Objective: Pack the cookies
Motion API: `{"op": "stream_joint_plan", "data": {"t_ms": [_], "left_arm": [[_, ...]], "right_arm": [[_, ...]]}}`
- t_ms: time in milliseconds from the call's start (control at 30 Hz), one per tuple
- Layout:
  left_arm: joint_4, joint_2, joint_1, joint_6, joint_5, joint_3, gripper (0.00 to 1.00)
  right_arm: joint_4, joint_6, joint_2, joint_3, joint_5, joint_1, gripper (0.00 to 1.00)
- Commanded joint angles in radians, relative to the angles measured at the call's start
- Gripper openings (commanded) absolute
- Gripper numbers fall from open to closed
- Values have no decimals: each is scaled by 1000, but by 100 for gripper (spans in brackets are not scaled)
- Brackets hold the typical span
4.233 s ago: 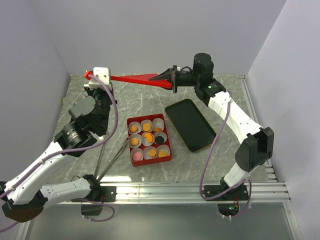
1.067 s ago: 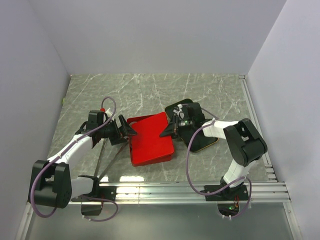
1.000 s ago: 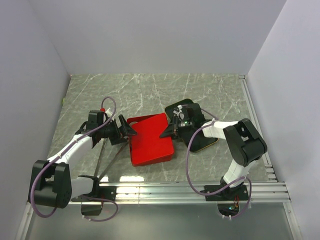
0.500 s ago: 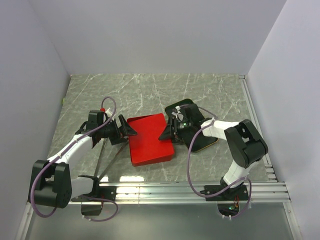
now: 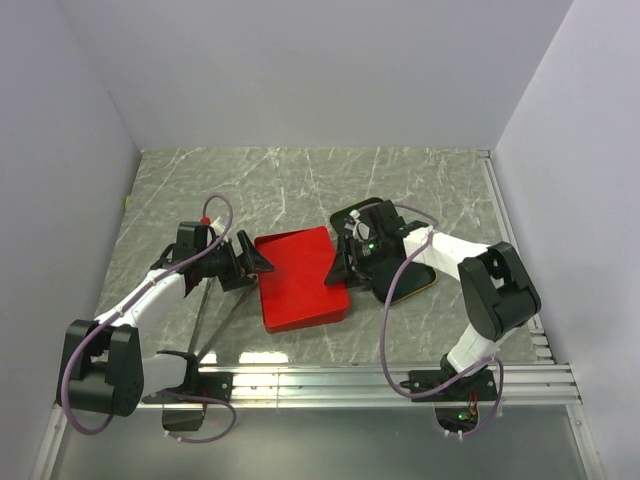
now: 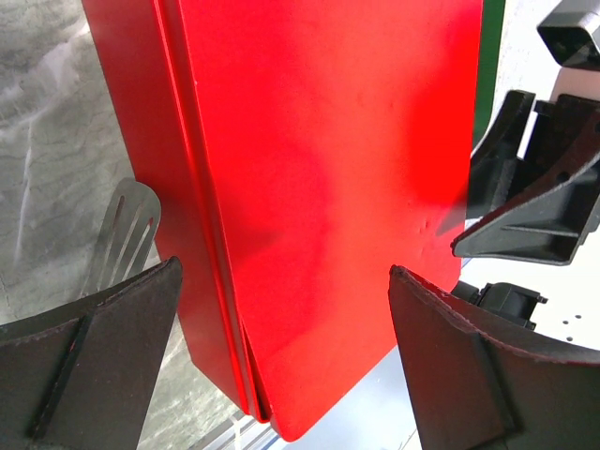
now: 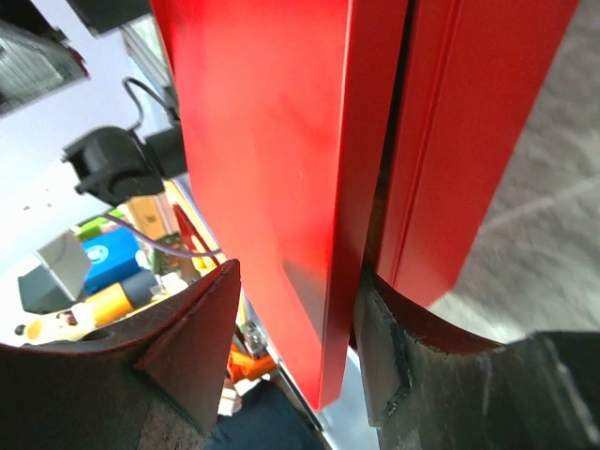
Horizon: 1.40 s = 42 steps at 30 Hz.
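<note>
1. We cannot see the cookies in any view. The red box point(image 5: 300, 282) is not fully shut, and its red lid point(image 6: 328, 178) lies askew on the top.
2. The red box lies flat on the grey marbled surface point(image 5: 300, 180), near its middle and between the two arms.
3. The left claw point(image 5: 252, 262) sits low at the box's left edge. In its wrist view the two fingers point(image 6: 103, 356) stand wide apart and hold nothing, with the lid stretching away ahead of the gap between them.
4. The right claw point(image 5: 336, 268) sits at the box's right edge. In its wrist view the jaws are partly apart, with the lid's rim between them. One finger point(image 7: 398, 352) lies against the seam between the lid and the box wall. The other finger stands off from the lid's top face, so the claw is not clamped on the lid.
5. A black flat slab with a golden rim point(image 5: 412, 285) lies just to the right of the box, partly under the right arm.
6. Metal tongs point(image 5: 222, 318) lie on the surface to the left of the box. Their slotted tip point(image 6: 122, 234) shows beside the box wall.
</note>
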Motion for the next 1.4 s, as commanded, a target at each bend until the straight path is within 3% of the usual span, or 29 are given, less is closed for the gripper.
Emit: {"op": "stream_joint_plan", "data": {"t_ms": [0,533,967,1367], "left_arm": [[43,-8,1,7,3,-2,97],[40,12,-10,12,0,2,96],[35,7,-19,17,0,4,96],[35,7,-36,18,-5,5,96]], "right_arm": [[-165,-103,-56,34,83,-9,59],[-254,-119,-152,54,109,-10,56],[-249,-110,-175,26,129,-7,35],[-203,-94,-152,-25,139,-7,29]]}}
